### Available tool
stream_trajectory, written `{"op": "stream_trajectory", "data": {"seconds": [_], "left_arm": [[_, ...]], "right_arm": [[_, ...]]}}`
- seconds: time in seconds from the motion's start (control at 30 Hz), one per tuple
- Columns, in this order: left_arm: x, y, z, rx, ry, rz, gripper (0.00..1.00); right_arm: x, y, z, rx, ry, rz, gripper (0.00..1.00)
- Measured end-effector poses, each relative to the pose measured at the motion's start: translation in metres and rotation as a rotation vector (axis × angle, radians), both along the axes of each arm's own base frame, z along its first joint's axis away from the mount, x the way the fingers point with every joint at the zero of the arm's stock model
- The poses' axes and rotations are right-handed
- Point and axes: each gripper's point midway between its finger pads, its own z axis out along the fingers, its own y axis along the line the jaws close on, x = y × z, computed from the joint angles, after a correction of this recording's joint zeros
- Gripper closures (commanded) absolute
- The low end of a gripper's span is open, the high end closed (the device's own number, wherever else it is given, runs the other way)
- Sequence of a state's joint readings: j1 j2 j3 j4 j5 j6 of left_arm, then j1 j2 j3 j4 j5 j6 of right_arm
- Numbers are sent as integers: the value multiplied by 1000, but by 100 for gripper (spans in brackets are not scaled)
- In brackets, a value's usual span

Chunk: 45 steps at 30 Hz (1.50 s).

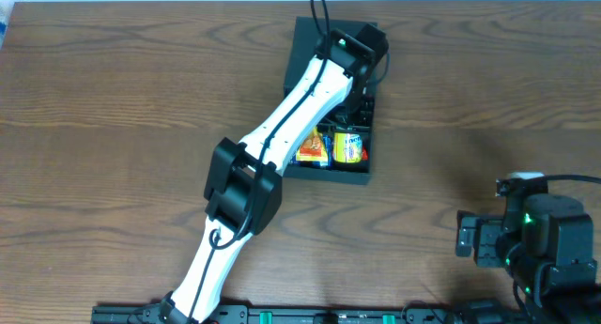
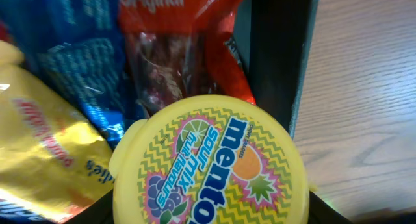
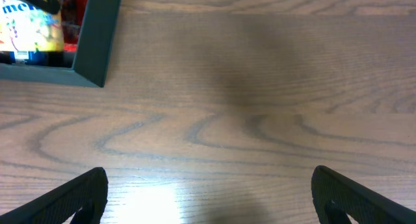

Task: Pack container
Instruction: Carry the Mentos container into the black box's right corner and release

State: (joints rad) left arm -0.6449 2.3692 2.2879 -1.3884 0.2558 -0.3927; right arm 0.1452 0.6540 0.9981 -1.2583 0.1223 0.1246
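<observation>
The dark green-black container [image 1: 329,177] lies at the table's back centre, with its lid open. My left gripper [image 1: 359,54] reaches down into its near right corner. In the left wrist view it is shut on a round yellow Mentos tub [image 2: 208,162], with a dark finger on each side of the tub. The tub is held over a red packet [image 2: 182,49], a blue packet [image 2: 78,62] and a yellow packet [image 2: 45,146], beside the container's wall [image 2: 279,55]. My right gripper [image 3: 209,198] is open and empty over bare wood, at the front right [image 1: 470,238].
An orange packet [image 1: 313,150] and a yellow tub [image 1: 349,146] lie in the container's near end. The container's corner [image 3: 97,42] shows at the top left of the right wrist view. The left arm stretches diagonally across the table's middle.
</observation>
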Motion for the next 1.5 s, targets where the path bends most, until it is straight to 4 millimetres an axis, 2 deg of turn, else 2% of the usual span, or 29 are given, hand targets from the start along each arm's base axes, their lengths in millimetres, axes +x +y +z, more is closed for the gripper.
{"op": "stream_trajectory", "data": {"seconds": [0.13,0.23,0.37,0.43,0.67,0.77,0.83,1.0,1.13,1.2,1.4,1.5], "left_arm": [[-7,-5,-15,24,32,-18,93],[-10,-8,-23,35,46,-27,80],[-10,-8,-24,35,46,-26,79],[-10,-8,-24,35,46,-26,68],[-10,-8,-24,35,46,-26,48],[-10,-7,-24,36,47,-26,45],[-10,-7,-23,36,47,-26,37],[-8,-10,-9,20,30,-29,13],[-1,-15,6,-10,-7,-26,8],[0,-16,10,-15,-13,-26,2],[-3,-14,25,-16,-14,-26,5],[-1,-15,47,-41,-48,-26,5]], "right_arm": [[0,0,0,0,0,0,1],[0,0,0,0,0,0,1],[0,0,0,0,0,0,1],[0,0,0,0,0,0,1],[0,0,0,0,0,0,1],[0,0,0,0,0,0,1],[0,0,0,0,0,0,1],[0,0,0,0,0,0,1],[0,0,0,0,0,0,1],[0,0,0,0,0,0,1],[0,0,0,0,0,0,1],[0,0,0,0,0,0,1]]}}
